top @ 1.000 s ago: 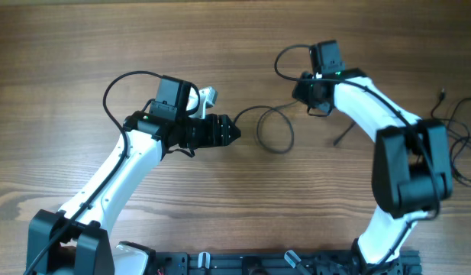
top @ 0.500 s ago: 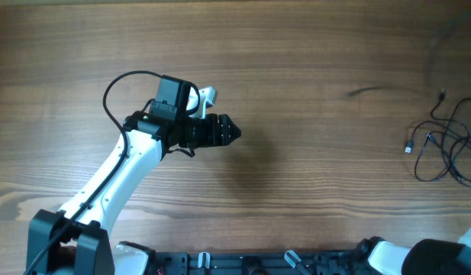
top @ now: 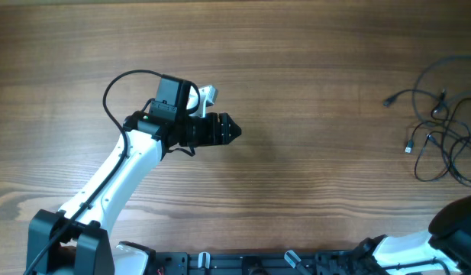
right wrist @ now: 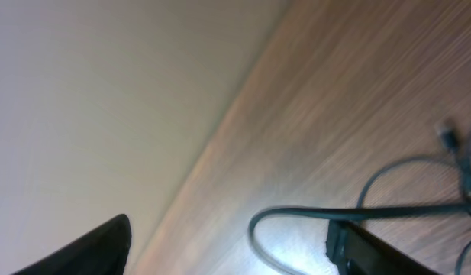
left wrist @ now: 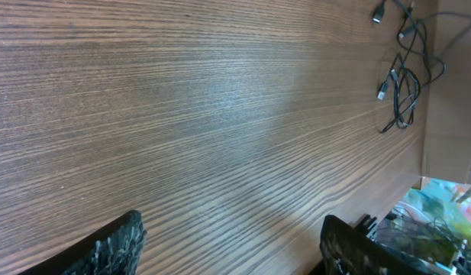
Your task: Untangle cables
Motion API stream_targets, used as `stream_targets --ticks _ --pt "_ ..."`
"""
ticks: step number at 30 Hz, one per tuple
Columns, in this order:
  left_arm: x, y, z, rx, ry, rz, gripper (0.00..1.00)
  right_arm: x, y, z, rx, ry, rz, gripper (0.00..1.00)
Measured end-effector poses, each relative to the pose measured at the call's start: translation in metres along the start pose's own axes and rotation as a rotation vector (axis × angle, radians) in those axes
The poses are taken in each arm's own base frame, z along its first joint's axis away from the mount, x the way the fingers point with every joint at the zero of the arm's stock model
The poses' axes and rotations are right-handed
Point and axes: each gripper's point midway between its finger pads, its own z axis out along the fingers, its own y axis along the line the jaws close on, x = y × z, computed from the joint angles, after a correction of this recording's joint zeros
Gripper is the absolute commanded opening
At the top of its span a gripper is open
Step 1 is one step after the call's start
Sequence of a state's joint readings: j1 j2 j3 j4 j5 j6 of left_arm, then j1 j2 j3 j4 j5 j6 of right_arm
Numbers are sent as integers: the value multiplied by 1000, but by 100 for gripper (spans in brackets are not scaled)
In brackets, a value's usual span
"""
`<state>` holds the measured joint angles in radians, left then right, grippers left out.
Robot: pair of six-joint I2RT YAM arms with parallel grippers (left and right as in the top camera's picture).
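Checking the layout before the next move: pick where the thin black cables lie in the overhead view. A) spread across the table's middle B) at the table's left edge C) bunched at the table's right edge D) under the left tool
C: the cables sit in a loose tangle at the far right of the table, well apart from the left tool.

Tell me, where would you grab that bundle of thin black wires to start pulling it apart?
Best guess: take the thin black wires at the loose strand ending in a small plug, coming from above on the left. It lies clear of the bunch on the bare wooden table.
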<state>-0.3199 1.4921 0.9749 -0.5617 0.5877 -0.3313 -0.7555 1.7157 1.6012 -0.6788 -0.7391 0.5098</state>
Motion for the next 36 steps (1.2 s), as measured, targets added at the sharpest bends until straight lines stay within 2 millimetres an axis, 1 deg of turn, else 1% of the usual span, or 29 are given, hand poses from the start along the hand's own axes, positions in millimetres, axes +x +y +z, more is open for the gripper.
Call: stream_targets --ticks 1,2,3,4,5,6,9,11,13,14,16,17,18,19,20,21,22,23,24,25,26,27,28,30,31,32,33,34,36 --pt "0 0 0 1 -1 1 77 11 3 6 -6 42 -30 98" --pt "-1 0 0 1 -2 2 80 37 13 16 -16 127 -106 100" --pt "-1 0 0 1 -2 2 79 46 17 19 -23 157 -141 100" --pt "-1 0 0 1 -4 3 80 66 20 24 -18 219 -191 100" --pt "-2 2 0 -11 -10 3 80 90 20 28 13 293 -244 100" --pt "-3 4 0 -25 -16 3 80 107 15 33 82 344 -299 100" --pt "-8 15 -1 -86 -45 -3 80 143 -6 35 307 445 -360 100" --pt "-14 22 -2 -130 -74 -16 81 156 -4 39 337 476 -397 100" --pt "-23 34 -10 -181 -110 -59 84 181 7 50 308 534 -477 100" --pt "-31 40 -20 -201 -128 -89 86 200 17 58 281 572 -540 100" --pt "-56 52 -51 -244 -199 -153 86 231 35 69 243 624 -644 100" --pt "-65 62 -68 -279 -227 -192 87 247 43 72 236 647 -701 100" --pt "-70 78 -87 -325 -248 -249 87 263 50 74 234 668 -750 100" --pt "-68 91 -98 -361 -253 -295 87 274 53 74 241 687 -782 100" --pt "-51 112 -111 -425 -213 -380 89 283 53 71 258 710 -802 100" --pt "-33 126 -119 -474 -169 -452 89 287 49 67 282 731 -802 100" --pt "-3 143 -131 -538 -92 -566 90 288 44 63 309 745 -792 100" --pt "6 151 -138 -561 -78 -616 90 290 40 59 328 762 -782 100" --pt "19 156 -145 -585 -46 -664 91 291 38 57 337 769 -776 100" --pt "26 160 -151 -600 -38 -688 93 291 36 57 343 772 -775 100" --pt "28 161 -155 -606 -53 -682 98 292 34 58 336 759 -779 100" --pt "27 159 -158 -603 -76 -660 100 292 33 58 328 737 -781 100" --pt "24 155 -161 -599 -133 -609 100 292 33 53 311 696 -786 100" --pt "21 138 -170 -577 -281 -478 100 288 38 44 248 571 -806 100" --pt "19 129 -174 -563 -340 -417 100 287 37 37 234 519 -813 100" --pt "19 118 -178 -545 -421 -328 100 286 34 25 225 462 -813 100" --pt "22 107 -183 -526 -484 -264 100 284 30 9 228 389 -806 100" --pt "26 96 -188 -507 -549 -209 100 278 29 -6 232 304 -789 100" --pt "30 86 -200 -488 -638 -154 100 272 23 -22 247 216 -757 100"
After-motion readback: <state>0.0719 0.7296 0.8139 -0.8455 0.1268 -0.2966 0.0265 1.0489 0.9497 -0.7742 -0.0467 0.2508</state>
